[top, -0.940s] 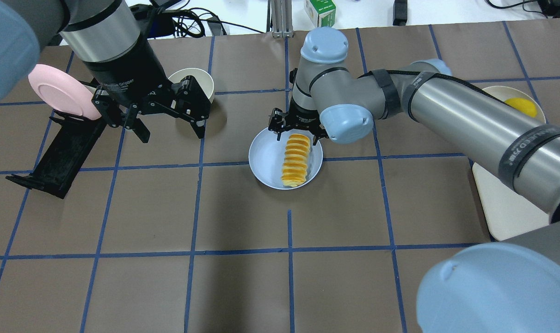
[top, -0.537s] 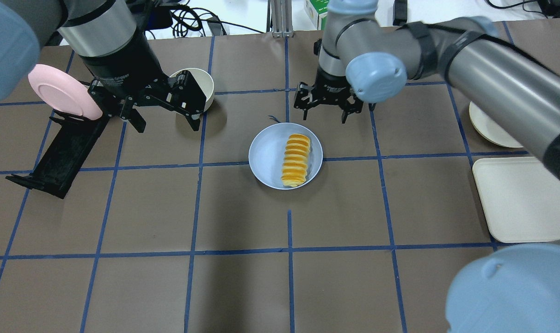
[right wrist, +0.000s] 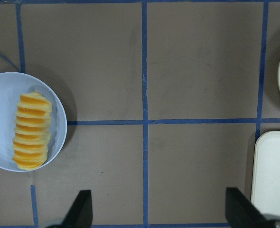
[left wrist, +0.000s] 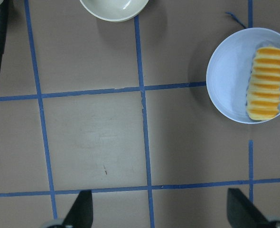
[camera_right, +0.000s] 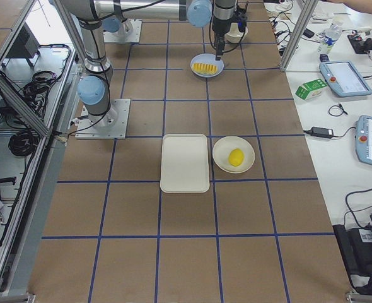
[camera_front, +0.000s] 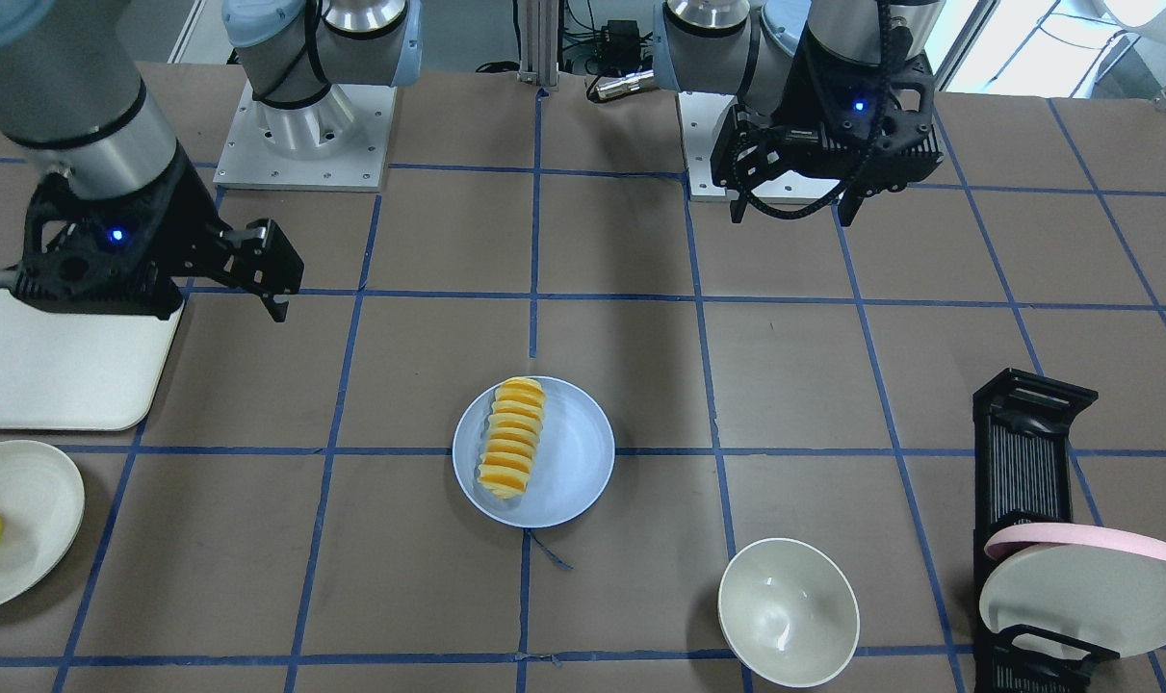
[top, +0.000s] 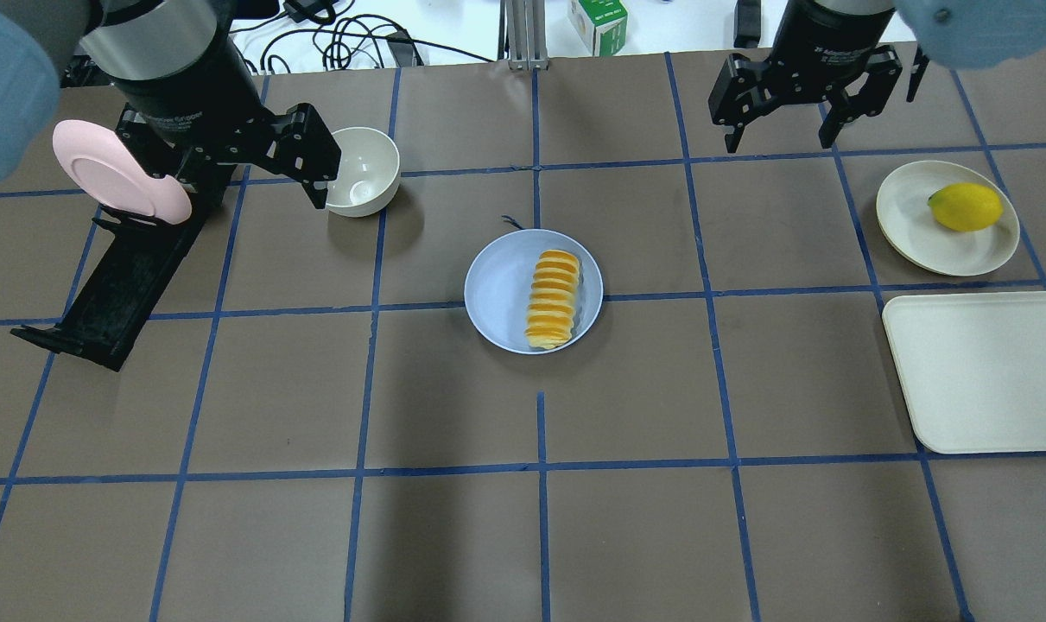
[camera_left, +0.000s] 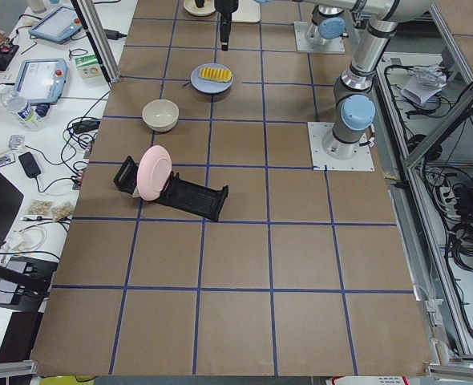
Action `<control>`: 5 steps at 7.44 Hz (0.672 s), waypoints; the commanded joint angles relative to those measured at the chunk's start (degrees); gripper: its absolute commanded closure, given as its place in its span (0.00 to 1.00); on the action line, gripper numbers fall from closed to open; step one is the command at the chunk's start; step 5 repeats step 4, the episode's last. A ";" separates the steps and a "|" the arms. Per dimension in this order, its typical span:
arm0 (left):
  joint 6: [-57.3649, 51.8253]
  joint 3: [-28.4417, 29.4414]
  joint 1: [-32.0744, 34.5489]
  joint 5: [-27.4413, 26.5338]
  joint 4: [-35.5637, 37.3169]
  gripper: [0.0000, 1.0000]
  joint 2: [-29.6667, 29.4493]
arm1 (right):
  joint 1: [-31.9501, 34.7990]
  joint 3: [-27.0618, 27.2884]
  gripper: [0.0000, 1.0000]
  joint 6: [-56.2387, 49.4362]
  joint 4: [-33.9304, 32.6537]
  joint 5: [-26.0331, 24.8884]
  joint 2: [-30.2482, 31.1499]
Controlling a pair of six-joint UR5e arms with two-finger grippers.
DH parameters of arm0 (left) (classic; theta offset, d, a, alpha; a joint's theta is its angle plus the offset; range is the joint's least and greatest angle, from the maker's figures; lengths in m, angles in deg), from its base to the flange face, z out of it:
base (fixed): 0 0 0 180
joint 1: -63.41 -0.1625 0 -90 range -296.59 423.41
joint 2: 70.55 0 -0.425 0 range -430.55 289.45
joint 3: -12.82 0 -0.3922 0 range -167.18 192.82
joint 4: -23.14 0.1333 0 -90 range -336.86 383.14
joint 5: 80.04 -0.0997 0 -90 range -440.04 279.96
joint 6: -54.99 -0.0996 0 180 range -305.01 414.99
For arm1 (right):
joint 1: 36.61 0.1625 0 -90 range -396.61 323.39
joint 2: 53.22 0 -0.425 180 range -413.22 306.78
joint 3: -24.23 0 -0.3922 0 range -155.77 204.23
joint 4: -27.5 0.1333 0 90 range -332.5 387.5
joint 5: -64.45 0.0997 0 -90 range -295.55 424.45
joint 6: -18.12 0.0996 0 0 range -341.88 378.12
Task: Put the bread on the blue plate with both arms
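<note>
Grey-tubed, with black grippers lit blue, the left arm (top: 155, 39) and right arm (camera_front: 63, 87) hold their tools above the table's (top: 453, 536) far side in the overhead view, fingers pointing down. With the blue plate (top: 497, 294) as the dial's centre in that view, the left gripper (camera_front: 792, 207) hangs at about 10 o'clock, near the white bowl (top: 363, 173). The right gripper (top: 780, 138) hangs at about 2 o'clock. Each has its fingers spread wide with nothing between them.

The bread (top: 554, 298) lies flat inside the blue plate, in its 3 o'clock half, running from 6 to 12. It is a ridged loaf of pale yellow segments with orange tops, well apart from both grippers.

A cream tray (top: 980, 371) sits between 3 and 4 o'clock. Just beyond it a lemon (top: 965, 207) rests on a cream plate (top: 907, 216). At 9 o'clock a black rack (top: 108, 302) holds a pink-rimmed plate (top: 117, 168) on edge at its far end.
</note>
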 commanded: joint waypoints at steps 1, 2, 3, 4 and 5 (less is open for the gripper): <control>1.68 0.00 -0.88 0.07 0.96 0.00 -0.08 | 1.01 1.25 0.00 0.76 1.18 1.27 1.58; 2.03 0.00 -0.89 0.07 0.96 0.00 0.01 | 1.01 2.56 0.00 0.93 0.31 0.75 1.83; 2.20 0.00 -0.89 0.07 0.96 0.00 0.01 | 1.19 2.49 0.00 0.93 0.22 0.92 1.92; 2.20 0.00 -0.89 0.07 0.88 0.00 0.01 | 1.10 2.23 0.00 0.33 0.04 0.83 1.84; 2.20 0.00 -0.89 0.07 0.88 0.00 0.01 | 1.10 2.23 0.00 0.33 0.04 0.83 1.84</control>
